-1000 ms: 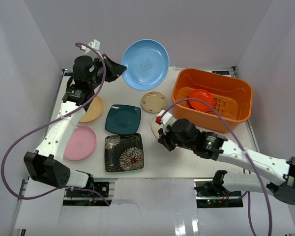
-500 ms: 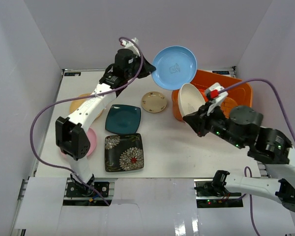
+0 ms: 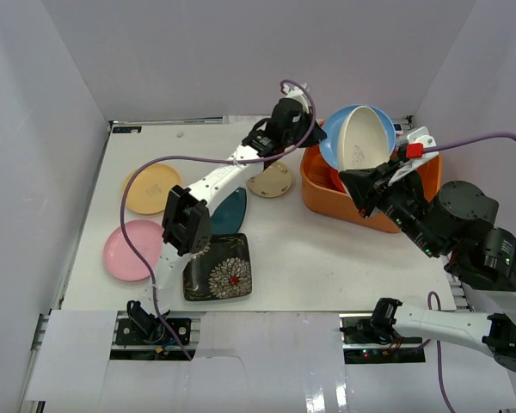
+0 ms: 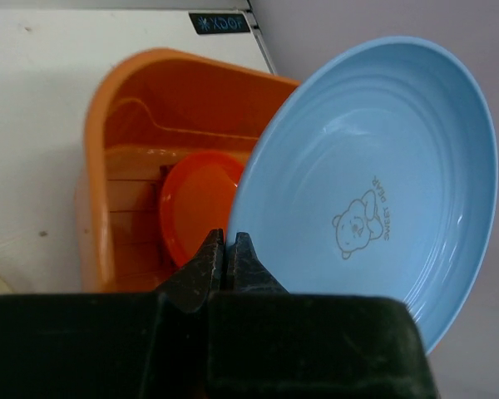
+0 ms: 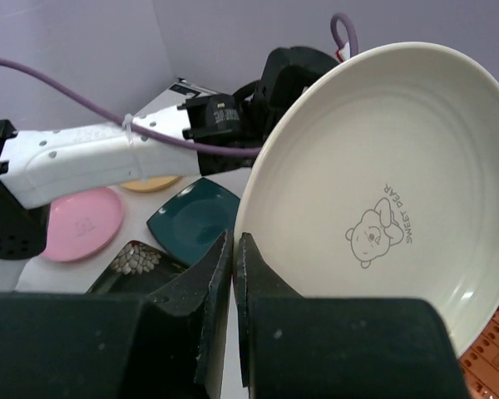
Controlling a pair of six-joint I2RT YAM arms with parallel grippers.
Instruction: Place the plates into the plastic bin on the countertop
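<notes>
My left gripper [image 3: 314,138] is shut on the rim of the round blue plate [image 4: 374,183] and holds it tilted over the orange plastic bin [image 4: 108,208]. A small orange-red plate [image 4: 200,208] lies inside the bin. My right gripper [image 3: 361,185] is shut on the rim of the cream plate [image 5: 382,191], held upright above the bin [image 3: 314,185] and in front of the blue plate [image 3: 329,148]. On the white countertop [image 3: 301,258] lie the yellow [image 3: 150,189], pink [image 3: 131,249], small tan [image 3: 269,182], teal square [image 3: 234,206] and black floral [image 3: 219,267] plates.
The left arm [image 3: 215,181] stretches across the countertop over the teal plate, with its purple cable looping above the yellow and pink plates. White walls close in the back and both sides. The bin stands at the back right corner.
The left arm swung right, carrying the blue plate over the bin. The right gripper picked the cream plate up off the countertop and raised it above the bin.
</notes>
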